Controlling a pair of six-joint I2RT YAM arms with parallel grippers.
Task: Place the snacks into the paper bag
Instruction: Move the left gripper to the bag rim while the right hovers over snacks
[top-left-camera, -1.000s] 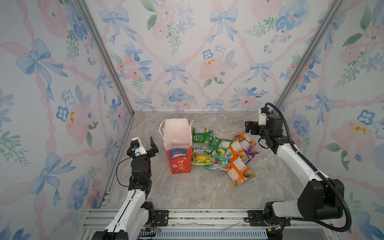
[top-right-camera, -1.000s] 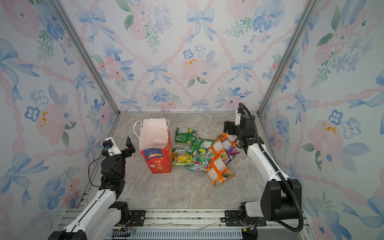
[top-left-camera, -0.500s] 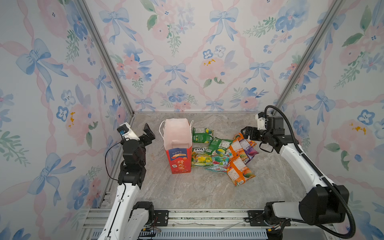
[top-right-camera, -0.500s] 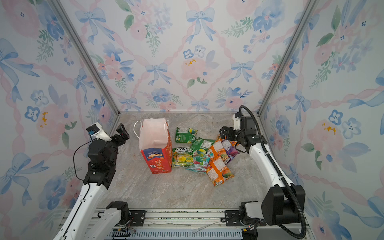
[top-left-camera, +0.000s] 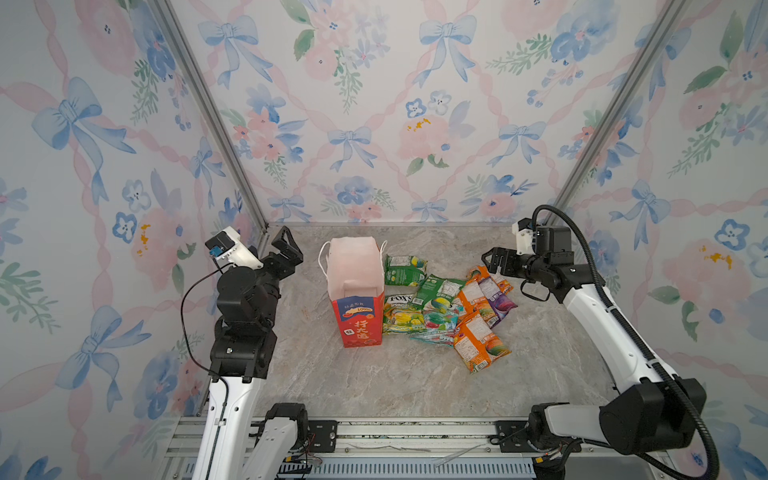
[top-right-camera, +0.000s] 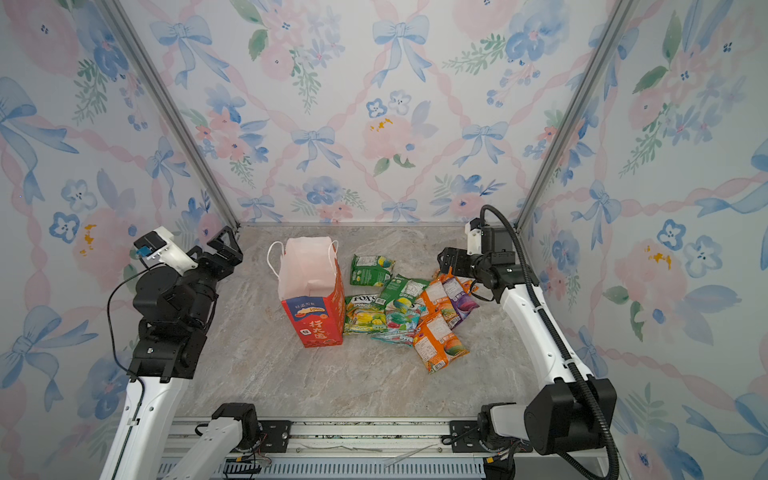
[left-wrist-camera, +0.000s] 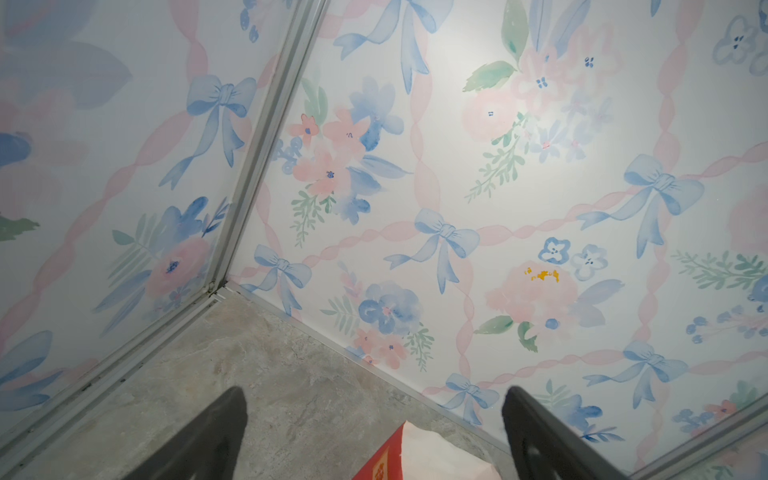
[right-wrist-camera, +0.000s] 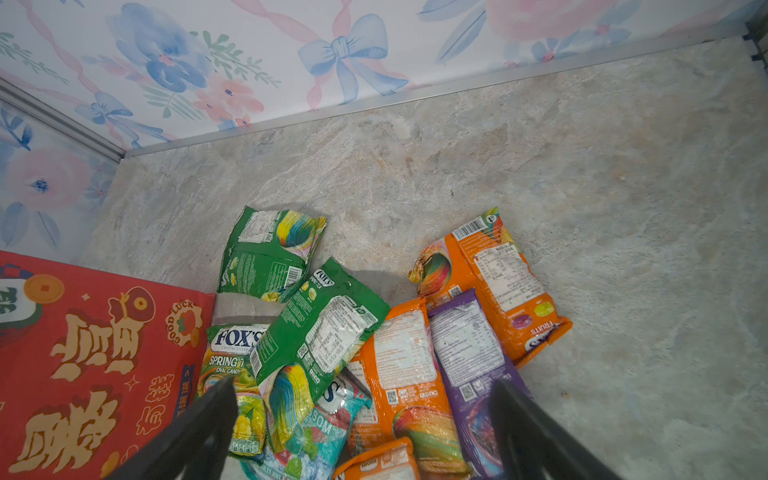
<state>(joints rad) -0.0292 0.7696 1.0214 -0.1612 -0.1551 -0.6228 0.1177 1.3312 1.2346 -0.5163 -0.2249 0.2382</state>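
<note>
The red paper bag (top-left-camera: 360, 321) (top-right-camera: 316, 326) stands upright and open-mouthed at mid-table, its white inside and string handles showing. Several snacks (top-left-camera: 444, 306) (top-right-camera: 409, 309), green, orange, teal and purple packets, lie overlapping just right of it. My left gripper (top-left-camera: 291, 249) (top-right-camera: 226, 250) hangs open in the air left of the bag, and the left wrist view shows the bag's top corner (left-wrist-camera: 419, 455) below the empty gripper (left-wrist-camera: 374, 395). My right gripper (top-left-camera: 494, 260) (top-right-camera: 449, 260) is open above the pile's far right end. Its wrist view shows the packets (right-wrist-camera: 332, 332) under the gripper (right-wrist-camera: 362, 387) and the bag's side (right-wrist-camera: 95, 353).
Floral walls close in the marble table (top-left-camera: 374, 382) at the back and both sides, with metal corner posts (top-left-camera: 257, 216). A metal rail (top-left-camera: 395, 432) runs along the front edge. One green packet (top-left-camera: 404, 270) lies apart, behind the pile beside the bag.
The left arm has risen and carried its open gripper up, higher than the bag's top. The right gripper has shifted slightly over the pile's far right end. Both stayed open.
</note>
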